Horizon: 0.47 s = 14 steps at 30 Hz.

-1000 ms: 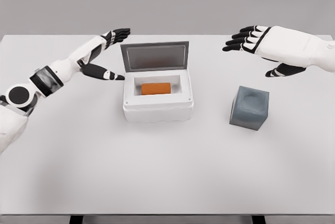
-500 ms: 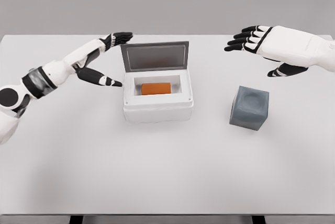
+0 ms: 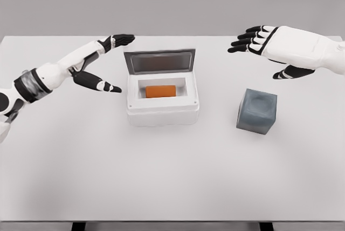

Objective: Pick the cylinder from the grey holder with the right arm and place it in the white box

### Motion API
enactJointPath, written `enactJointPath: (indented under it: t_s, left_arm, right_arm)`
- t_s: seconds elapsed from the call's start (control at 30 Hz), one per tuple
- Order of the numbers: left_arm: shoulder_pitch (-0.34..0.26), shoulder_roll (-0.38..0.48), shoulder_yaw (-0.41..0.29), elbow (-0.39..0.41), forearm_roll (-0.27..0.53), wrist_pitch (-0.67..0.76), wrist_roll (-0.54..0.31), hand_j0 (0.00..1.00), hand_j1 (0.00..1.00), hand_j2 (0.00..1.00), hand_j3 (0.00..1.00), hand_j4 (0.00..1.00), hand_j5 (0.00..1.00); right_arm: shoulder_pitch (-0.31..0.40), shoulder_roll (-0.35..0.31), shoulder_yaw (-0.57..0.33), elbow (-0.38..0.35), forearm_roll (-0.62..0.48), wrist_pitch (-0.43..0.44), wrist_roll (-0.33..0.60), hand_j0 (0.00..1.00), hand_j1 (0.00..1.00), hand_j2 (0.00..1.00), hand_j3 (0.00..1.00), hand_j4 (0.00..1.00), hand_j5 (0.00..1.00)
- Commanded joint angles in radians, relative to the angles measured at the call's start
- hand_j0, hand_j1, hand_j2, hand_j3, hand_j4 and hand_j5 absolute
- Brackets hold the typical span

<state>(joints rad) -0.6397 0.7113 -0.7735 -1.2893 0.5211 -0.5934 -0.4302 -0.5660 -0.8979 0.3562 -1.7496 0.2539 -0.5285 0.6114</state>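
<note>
My right hand [image 3: 269, 42] hovers upper right with fingers [image 3: 245, 36] spread and empty, the orange cylinder [image 3: 161, 90] already lying crosswise inside the open white box [image 3: 161, 113] at centre, left of the vacant grey holder [image 3: 257, 111].

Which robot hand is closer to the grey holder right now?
Right. The right robot hand hovers open above and behind the grey holder. The left robot hand is open just to the left of the white box.
</note>
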Motion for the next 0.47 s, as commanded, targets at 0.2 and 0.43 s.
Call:
enactJointPath:
  t_s: [0.2, 0.43]
  left_arm:
    - [0.009, 0.184, 0.003, -0.136, 0.053, -0.017, 0.007, 1.0, 1.0, 1.0, 1.0, 1.0, 1.0]
    - [0.048, 0.364, 0.003, -0.229, 0.05, -0.017, 0.004, 1.0, 1.0, 1.0, 1.0, 1.0, 1.0]
  right_arm:
    - [0.0, -0.001, -0.002, -0.004, -0.005, 0.011, -0.001, 1.0, 1.0, 1.0, 1.0, 1.0, 1.0]
    - [0.006, -0.024, -0.009, -0.001, -0.004, 0.012, -0.001, 1.0, 1.0, 1.0, 1.0, 1.0, 1.0]
